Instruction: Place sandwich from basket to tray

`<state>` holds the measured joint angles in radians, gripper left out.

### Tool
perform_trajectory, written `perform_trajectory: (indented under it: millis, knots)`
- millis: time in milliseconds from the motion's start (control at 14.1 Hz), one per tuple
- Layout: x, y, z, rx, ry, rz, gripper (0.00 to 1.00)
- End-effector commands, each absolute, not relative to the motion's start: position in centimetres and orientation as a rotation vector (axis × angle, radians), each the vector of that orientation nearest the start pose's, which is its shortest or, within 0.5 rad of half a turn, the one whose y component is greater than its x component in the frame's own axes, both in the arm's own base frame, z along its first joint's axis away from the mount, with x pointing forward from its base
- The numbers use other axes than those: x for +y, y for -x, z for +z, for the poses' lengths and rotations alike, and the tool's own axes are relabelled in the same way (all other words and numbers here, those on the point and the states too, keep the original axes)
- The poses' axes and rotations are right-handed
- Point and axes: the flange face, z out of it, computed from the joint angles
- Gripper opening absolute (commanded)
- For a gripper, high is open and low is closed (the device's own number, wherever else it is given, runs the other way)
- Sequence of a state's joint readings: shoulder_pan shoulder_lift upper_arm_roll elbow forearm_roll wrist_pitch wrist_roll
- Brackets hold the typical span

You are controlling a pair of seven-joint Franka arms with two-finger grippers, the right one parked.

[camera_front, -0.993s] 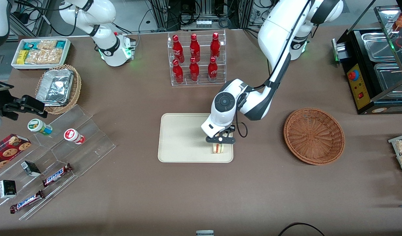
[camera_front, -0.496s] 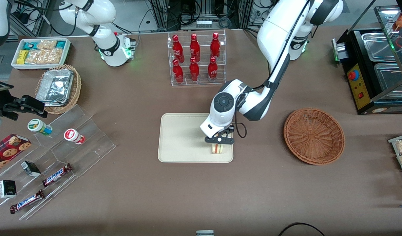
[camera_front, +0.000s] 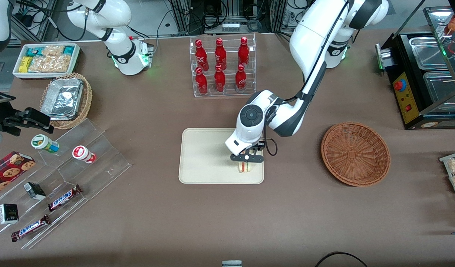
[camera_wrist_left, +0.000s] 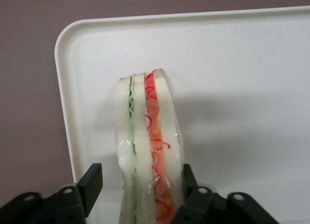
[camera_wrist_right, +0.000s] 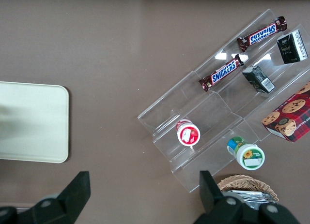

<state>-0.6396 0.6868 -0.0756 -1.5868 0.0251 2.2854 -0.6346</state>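
The sandwich [camera_front: 244,167] stands on its edge on the cream tray [camera_front: 201,155], near the tray's corner closest to the front camera and the basket. My left gripper [camera_front: 246,160] is right over it. In the left wrist view the sandwich [camera_wrist_left: 147,146] sits between the fingers of the gripper [camera_wrist_left: 140,178]. One finger [camera_wrist_left: 188,178] is against the bread, and the other finger [camera_wrist_left: 92,183] stands apart with a gap, so the gripper is open. The tray [camera_wrist_left: 232,64] shows under the sandwich. The reddish-brown basket [camera_front: 355,154] is empty and lies toward the working arm's end.
A clear rack of red bottles [camera_front: 221,66] stands farther from the front camera than the tray. Clear stepped shelves with snacks [camera_front: 64,174] and a lighter wicker basket with a foil container [camera_front: 66,100] lie toward the parked arm's end. A black appliance [camera_front: 424,74] is near the basket.
The wrist and gripper have shifted slightly toward the parked arm's end. The sandwich has shifted a little with them and stays on the tray between the fingers.
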Motion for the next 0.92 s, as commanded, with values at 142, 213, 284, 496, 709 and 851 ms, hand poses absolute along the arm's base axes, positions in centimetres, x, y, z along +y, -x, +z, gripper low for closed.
perform_trajectory:
  millis: [142,213,284,496,709,851]
  knots:
    - [-44.6,-54.6,29.4,0.083,3.209,-0.066,1.00]
    - [-43.8,-54.9,30.9,0.073,3.193,-0.044,1.00]
    - [-42.3,-55.5,32.8,0.051,3.180,-0.018,1.00]
    - [-38.0,-56.3,38.0,-0.008,3.143,0.047,1.00]
    - [-33.8,-56.4,40.7,-0.067,3.149,0.045,1.00]
    - [-30.3,-55.9,42.1,-0.127,3.146,0.035,1.00]
